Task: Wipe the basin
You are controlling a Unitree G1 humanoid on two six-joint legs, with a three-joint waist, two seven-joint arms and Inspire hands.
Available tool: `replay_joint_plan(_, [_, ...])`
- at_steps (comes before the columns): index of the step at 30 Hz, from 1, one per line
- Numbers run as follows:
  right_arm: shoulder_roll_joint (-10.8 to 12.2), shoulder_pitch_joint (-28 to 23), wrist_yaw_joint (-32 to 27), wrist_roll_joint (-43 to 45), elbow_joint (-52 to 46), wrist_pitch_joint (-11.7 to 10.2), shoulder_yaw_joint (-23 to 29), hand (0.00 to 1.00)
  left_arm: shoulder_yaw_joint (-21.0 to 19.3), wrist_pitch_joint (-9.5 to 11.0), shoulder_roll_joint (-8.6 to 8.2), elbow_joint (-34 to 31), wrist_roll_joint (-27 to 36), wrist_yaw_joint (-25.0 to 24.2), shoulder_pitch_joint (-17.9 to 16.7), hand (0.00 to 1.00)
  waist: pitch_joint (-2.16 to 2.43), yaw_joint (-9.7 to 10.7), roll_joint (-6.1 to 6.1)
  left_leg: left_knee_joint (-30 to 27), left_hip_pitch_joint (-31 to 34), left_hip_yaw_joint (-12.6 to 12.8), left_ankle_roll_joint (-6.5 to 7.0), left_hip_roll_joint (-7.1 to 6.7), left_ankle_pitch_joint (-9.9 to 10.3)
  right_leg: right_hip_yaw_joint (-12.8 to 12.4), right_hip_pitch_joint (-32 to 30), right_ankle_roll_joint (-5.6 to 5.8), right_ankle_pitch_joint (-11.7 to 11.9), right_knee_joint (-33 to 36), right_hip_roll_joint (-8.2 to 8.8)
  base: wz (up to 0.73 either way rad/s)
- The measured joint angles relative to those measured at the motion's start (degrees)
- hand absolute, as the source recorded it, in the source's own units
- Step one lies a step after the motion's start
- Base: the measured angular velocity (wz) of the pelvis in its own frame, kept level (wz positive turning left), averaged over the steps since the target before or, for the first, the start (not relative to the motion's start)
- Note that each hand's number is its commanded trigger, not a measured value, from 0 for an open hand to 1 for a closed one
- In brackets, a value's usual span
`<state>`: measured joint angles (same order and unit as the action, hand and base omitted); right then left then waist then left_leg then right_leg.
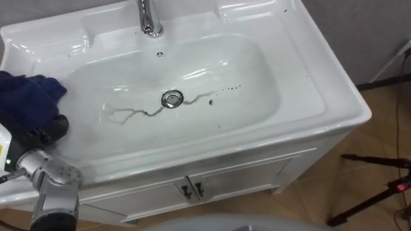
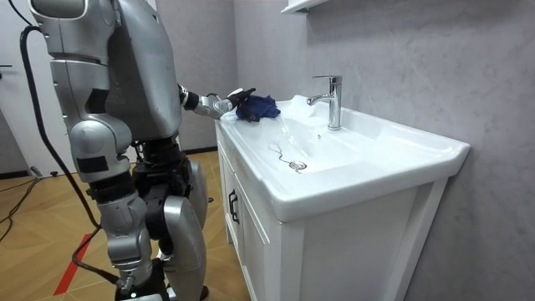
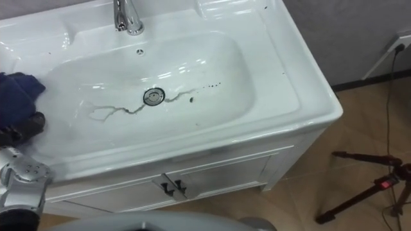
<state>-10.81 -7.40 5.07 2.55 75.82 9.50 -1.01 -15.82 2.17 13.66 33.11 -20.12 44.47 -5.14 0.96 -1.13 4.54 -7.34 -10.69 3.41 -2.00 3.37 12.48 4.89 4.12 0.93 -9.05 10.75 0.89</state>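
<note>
Item: basin, white, not yet wiped
Soil: dark streak running from drain toward 8 o'clock; specks toward 3
Tool: blue cloth on rim at 9 o'clock, left hand fingers open at its edge
Handling: bring cloth down the slope, press flat, sweep along streak toward drain, then specks

The light was bright and soft and came from above. The white basin shone, with white streaks of glare in its bowl and on its back rim. The tap gleamed too. A soft shadow lay under the basin's front edge, on the cupboard doors. The blue cloth looked very dark.
</note>
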Motion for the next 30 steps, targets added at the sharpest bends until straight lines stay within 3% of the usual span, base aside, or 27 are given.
replay_joint_plan(8, [-0.54, -0.76, 0.92, -0.02, -1.02, 0.03, 0.00, 0.00, 0.02, 1.31, -0.35, 2.31, 3.81, -0.28, -0.34, 0.00, -0.32, -0.01, 0.11, 0.04, -0.66, 0.70, 0.00, 0.00, 0.00, -0.17, 0.59, 0.00, 0.00, -0.09, 0.00, 0.00])
replay_joint_plan(9, [-0.71, -0.81, 1.24, 0.00, -1.04, 0.02, -0.03, 0.00, 0.03, 1.68, -0.36, 3.11, 3.85, -0.55, -0.29, 0.22, -0.31, 0.01, 0.21, 0.06, -0.93, 0.59, 0.00, 0.00, 0.00, -0.20, 0.75, 0.01, -0.07, -0.08, 0.00, 0.00])
replay_joint_plan(10, [-0.81, -0.84, 1.43, -0.01, -1.04, 0.02, -0.03, 0.00, 0.03, 2.04, -0.36, 3.95, 4.03, -1.20, -0.03, 0.35, -0.30, 0.01, 0.20, 0.07, -0.97, 0.63, -0.01, 0.00, 0.01, -0.15, 0.73, 0.00, -0.12, -0.05, 0.01, 0.00])
replay_joint_plan(11, [-0.81, -0.84, 1.45, -0.01, -1.06, 0.02, -0.03, 0.00, 0.09, 2.12, -0.36, 4.03, 4.47, -1.52, -0.01, 0.58, -0.30, 0.01, 0.19, 0.09, -0.95, 0.66, -0.01, 0.00, 0.01, -0.12, 0.65, 0.00, -0.14, -0.02, 0.01, 0.04])
replay_joint_plan(13, [-0.88, -0.87, 1.50, -0.04, -1.07, 0.05, -0.01, 0.00, 0.19, 2.20, -0.34, 4.21, 4.67, -1.92, -0.05, 0.96, -0.25, 0.00, 0.25, 0.10, -0.97, 0.65, -0.01, 0.01, 0.01, -0.11, 0.67, -0.01, -0.14, 0.01, 0.00, 0.00])
replay_joint_plan(15, [-0.93, -0.88, 1.51, -0.05, -1.07, 0.08, -0.01, 0.00, 0.19, 2.22, -0.29, 4.28, 4.35, -2.13, -0.05, 1.00, -0.22, -0.01, 0.30, 0.10, -0.98, 0.66, -0.01, 0.01, 0.01, -0.11, 0.75, -0.01, -0.14, 0.07, -0.01, 0.00])
replay_joint_plan(21, [-1.37, -0.93, 2.41, 0.06, -1.14, 0.60, -0.06, 0.00, 0.20, 3.14, 0.43, 4.67, 2.00, -3.48, -0.12, 1.00, 0.05, -0.64, 0.54, -0.11, -0.89, 0.75, -0.01, 0.02, 0.00, 0.10, 0.80, -0.02, -0.15, 0.14, 0.02, 0.02])
replay_joint_plan(24, [-1.46, -0.97, 2.63, 0.04, -1.09, 0.57, 0.03, 0.00, -0.55, 3.12, 1.64, 6.18, 2.00, -3.74, -0.15, 1.00, 0.07, -0.66, 0.52, -0.11, -0.90, 1.04, -0.01, 0.00, 0.01, 0.10, 0.71, 0.00, -0.16, 0.16, 0.11, 0.00])
replay_joint_plan(30, [-1.43, -0.93, 2.72, 0.00, -0.88, 0.59, 0.03, 0.00, -1.04, 3.14, 2.00, 6.67, 1.64, -3.61, -0.21, 1.00, 0.34, -0.70, 0.31, -0.12, -0.92, 1.15, -0.01, -0.06, 0.00, 0.17, 0.77, 0.07, -0.21, 0.79, 0.23, 0.00])
